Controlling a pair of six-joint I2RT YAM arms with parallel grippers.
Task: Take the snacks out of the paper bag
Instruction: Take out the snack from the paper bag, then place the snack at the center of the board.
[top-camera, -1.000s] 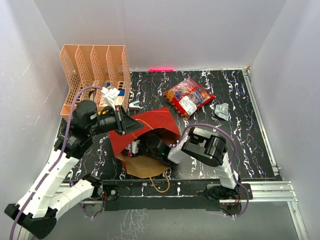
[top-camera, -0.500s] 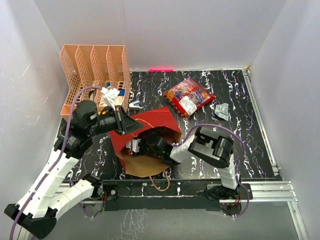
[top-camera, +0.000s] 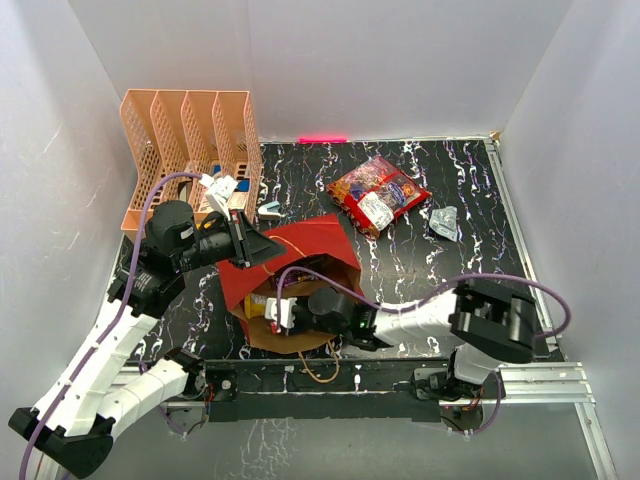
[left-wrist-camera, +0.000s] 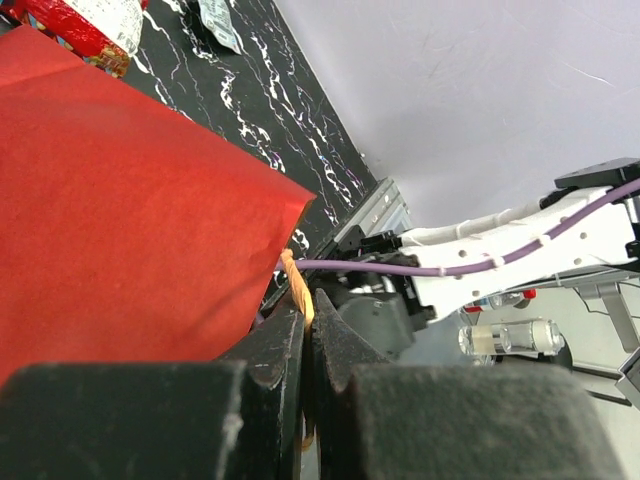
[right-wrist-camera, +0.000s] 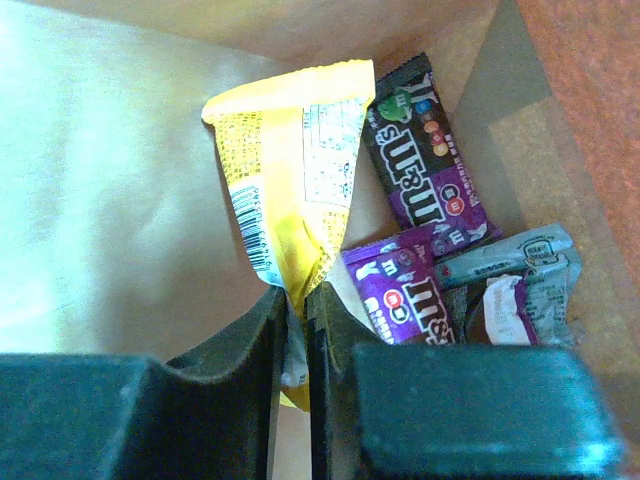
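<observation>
The paper bag (top-camera: 310, 245) lies on its side, red outside, with its brown mouth (top-camera: 285, 338) toward the near edge. My left gripper (top-camera: 262, 252) is shut on the bag's tan twisted handle (left-wrist-camera: 297, 288) at the upper lip and holds the bag (left-wrist-camera: 120, 200) open. My right gripper (top-camera: 277, 312) is inside the mouth, shut on a yellow packet (right-wrist-camera: 295, 180), which also shows in the top view (top-camera: 257, 302). Two purple packets (right-wrist-camera: 420, 170) (right-wrist-camera: 400, 295) and a silver-blue one (right-wrist-camera: 515, 262) lie deeper in the bag. The large red candy bag (top-camera: 378, 193) and a silver packet (top-camera: 443, 222) lie on the table beyond.
A peach perforated file rack (top-camera: 190, 150) stands at the back left, close behind my left arm. A pink stick (top-camera: 322, 139) lies along the back wall. The black marbled table (top-camera: 470, 290) ends at a metal rail on the right and near sides.
My right arm's elbow has swung to the right and dropped lower. Its gripper has drawn back toward the bag's mouth, and the yellow packet now shows there. My left gripper has held still.
</observation>
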